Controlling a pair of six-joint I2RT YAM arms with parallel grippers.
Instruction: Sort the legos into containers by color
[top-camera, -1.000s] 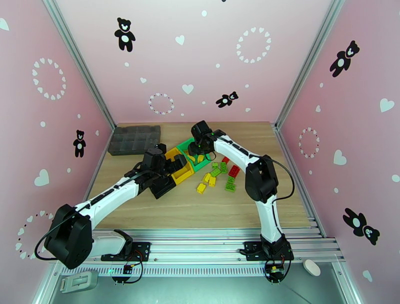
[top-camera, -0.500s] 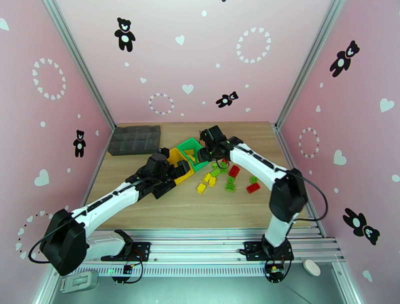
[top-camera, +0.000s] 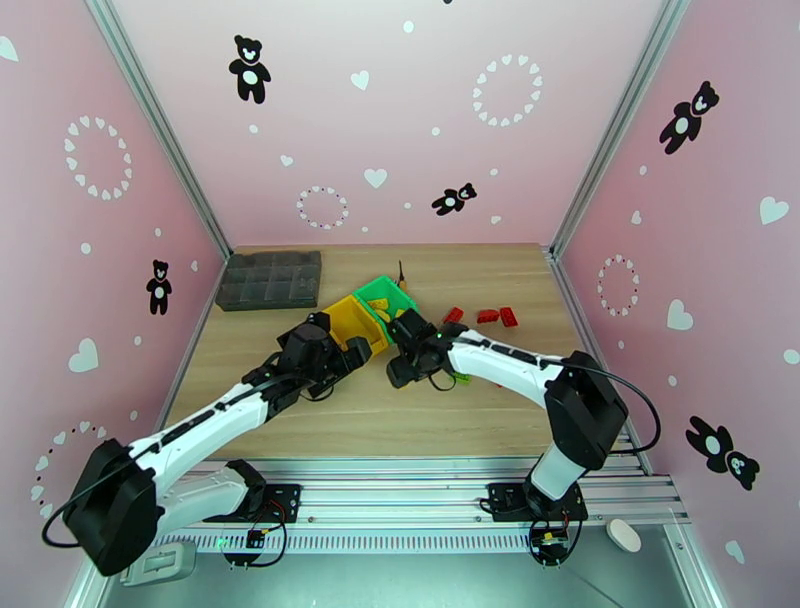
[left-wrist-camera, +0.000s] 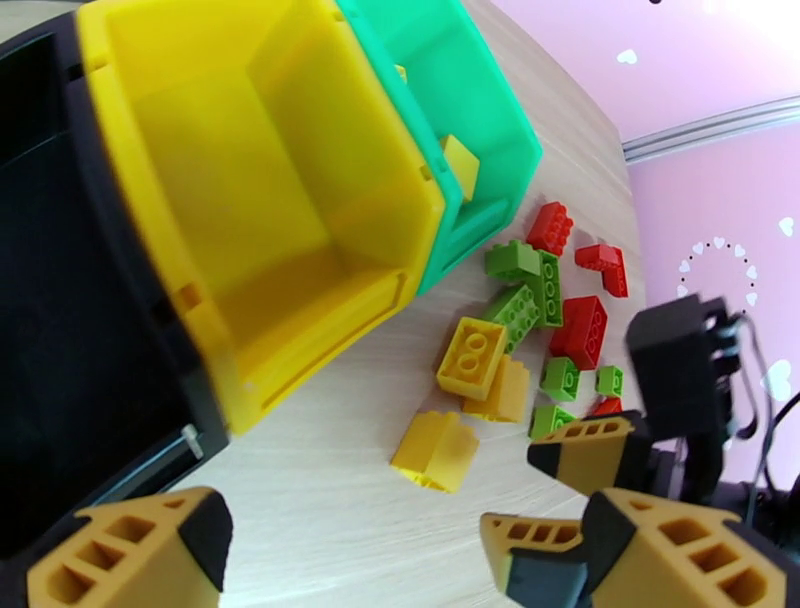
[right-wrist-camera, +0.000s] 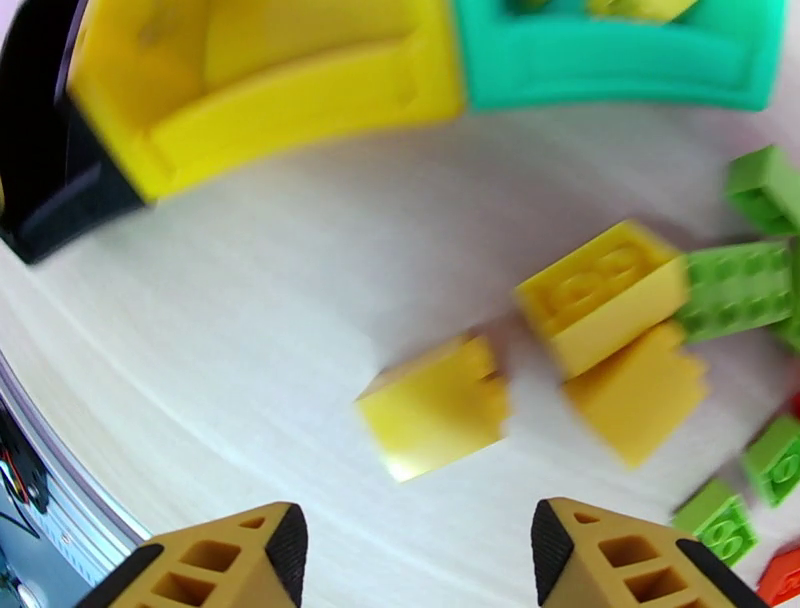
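Yellow, green and red legos (left-wrist-camera: 470, 355) lie loose on the bench (left-wrist-camera: 330, 520) just beside the containers (left-wrist-camera: 250, 200), a joined row of black, yellow and green bins. A stray yellow brick (left-wrist-camera: 460, 165) sits in the green bin (left-wrist-camera: 490, 110). Right gripper (right-wrist-camera: 415, 535), fingers apart and empty, hovers low over the nearest yellow brick (right-wrist-camera: 435, 405), having swung back from the green bin since the earlier frame. Left gripper (left-wrist-camera: 370, 550), fingers spread wide and empty, stays by the black bin (left-wrist-camera: 50, 300).
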